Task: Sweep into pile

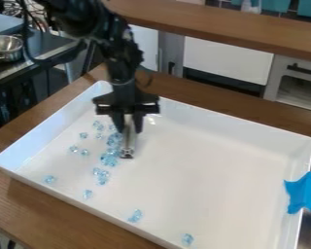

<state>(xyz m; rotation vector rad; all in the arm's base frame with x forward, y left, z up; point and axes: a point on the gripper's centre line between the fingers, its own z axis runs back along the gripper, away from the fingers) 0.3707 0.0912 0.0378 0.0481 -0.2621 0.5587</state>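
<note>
The black gripper [129, 127] hangs down over the left part of the white tray [239, 136], its fingers shut on a narrow grey-white tool [128, 142]. The tool stands nearly upright, its lower end at or just over the tray floor. Clear light-blue pieces [109, 159] lie clustered just left of the tool, some against or beside it. Looser ones are scattered farther left, and single pieces lie near the tray's front wall, such as one piece [135, 216] and another piece [187, 239] farther right.
Blue tape [304, 193] covers part of the tray's right rim. The tray's raised walls surround the pieces, and it rests on a brown wooden table [28, 206]. A metal bowl [6, 47] stands on a dark counter at the upper left, with kitchen cabinets behind.
</note>
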